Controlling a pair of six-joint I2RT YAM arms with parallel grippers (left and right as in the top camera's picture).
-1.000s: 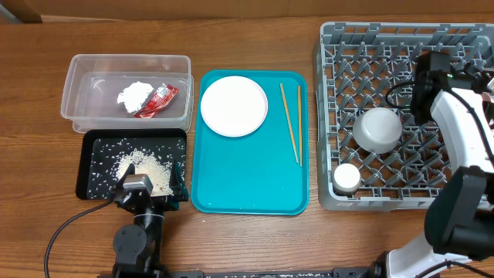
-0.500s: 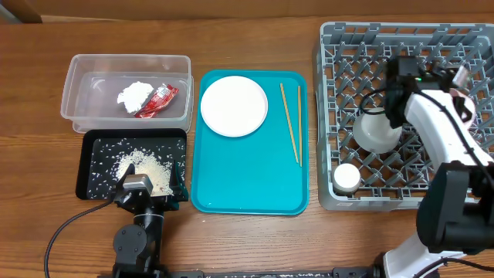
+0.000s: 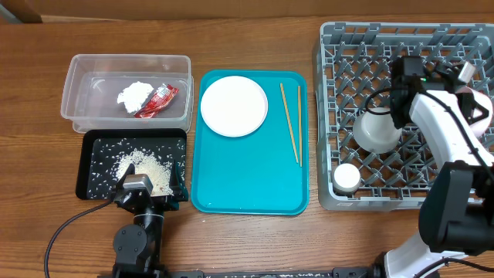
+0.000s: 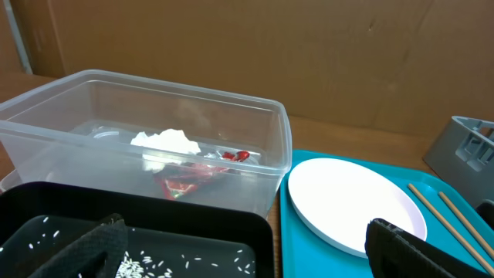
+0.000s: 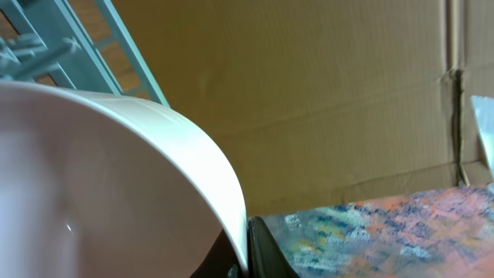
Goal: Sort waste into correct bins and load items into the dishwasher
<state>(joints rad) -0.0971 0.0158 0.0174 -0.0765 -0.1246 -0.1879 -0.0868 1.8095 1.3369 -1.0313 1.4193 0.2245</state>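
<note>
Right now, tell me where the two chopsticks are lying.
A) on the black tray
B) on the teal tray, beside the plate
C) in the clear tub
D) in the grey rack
B: the overhead view shows the chopsticks lying on the teal tray, just right of the plate.

looks like a robotics lab bench: wooden table [image 3: 247, 239], plain cardboard sheets [image 4: 309, 62] behind it, cabled robot arm [image 3: 448, 127].
</note>
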